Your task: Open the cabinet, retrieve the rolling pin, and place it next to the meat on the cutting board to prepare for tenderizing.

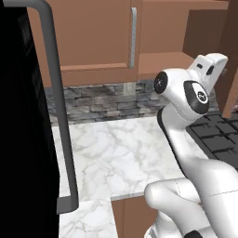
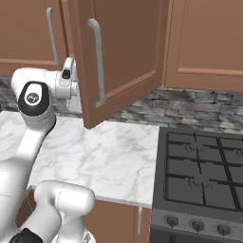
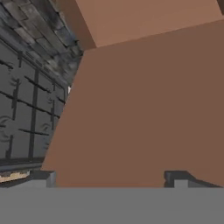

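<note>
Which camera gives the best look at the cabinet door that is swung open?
The right base view: there most of the open door shows, with its silver handle, swung out over the marble counter. The hand view shows just a close brown panel of it. The left base view catches its edge.

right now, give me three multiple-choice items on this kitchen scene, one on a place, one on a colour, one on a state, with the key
1. Where does the black gas stove stand in the right base view?
A. right of the white marble counter
B. left of it
C. above the wall cabinets

2. What colour is the swung-out flat wooden cabinet door?
A. white
B. brown
C. black

3. How does that door with the slim silver bar handle stand?
A. shut flush
B. taken off
C. swung open

Key: 1 A, the stove meets the counter's right edge. 2 B, it matches the other brown fronts. 3 C, it angles out over the counter, beside the arm's wrist.
</note>
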Controlling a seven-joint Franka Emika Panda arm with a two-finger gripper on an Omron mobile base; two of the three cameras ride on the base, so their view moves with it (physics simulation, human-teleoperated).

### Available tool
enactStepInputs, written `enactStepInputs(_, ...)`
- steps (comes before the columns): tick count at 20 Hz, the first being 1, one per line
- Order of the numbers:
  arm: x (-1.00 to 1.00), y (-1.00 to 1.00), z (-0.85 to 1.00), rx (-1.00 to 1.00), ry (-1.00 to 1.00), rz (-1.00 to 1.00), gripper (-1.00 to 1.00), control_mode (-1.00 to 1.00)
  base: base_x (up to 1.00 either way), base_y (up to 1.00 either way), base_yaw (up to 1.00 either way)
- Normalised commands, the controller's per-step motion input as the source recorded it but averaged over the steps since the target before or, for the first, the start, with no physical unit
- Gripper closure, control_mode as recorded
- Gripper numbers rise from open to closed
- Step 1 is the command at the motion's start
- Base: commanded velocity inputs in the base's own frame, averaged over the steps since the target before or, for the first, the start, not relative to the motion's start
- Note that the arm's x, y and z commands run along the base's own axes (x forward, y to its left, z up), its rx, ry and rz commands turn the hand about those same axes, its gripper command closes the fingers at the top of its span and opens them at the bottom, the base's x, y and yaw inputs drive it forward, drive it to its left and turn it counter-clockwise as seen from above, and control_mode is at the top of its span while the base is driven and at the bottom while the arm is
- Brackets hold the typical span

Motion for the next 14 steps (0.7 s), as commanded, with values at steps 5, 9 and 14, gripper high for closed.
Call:
enactStepInputs(5,-0.17,-0.83,0.00,0.01,0.00,0.00,-1.00,-1.00,0.00,0.00,0.00)
enactStepInputs(9,-0.01,-0.81,0.00,0.00,0.00,0.00,-1.00,-1.00,0.00,0.00,0.00)
enactStepInputs(14,0.00,-0.72,0.00,0.00,0.00,0.00,-1.00,-1.00,0.00,0.00,0.00)
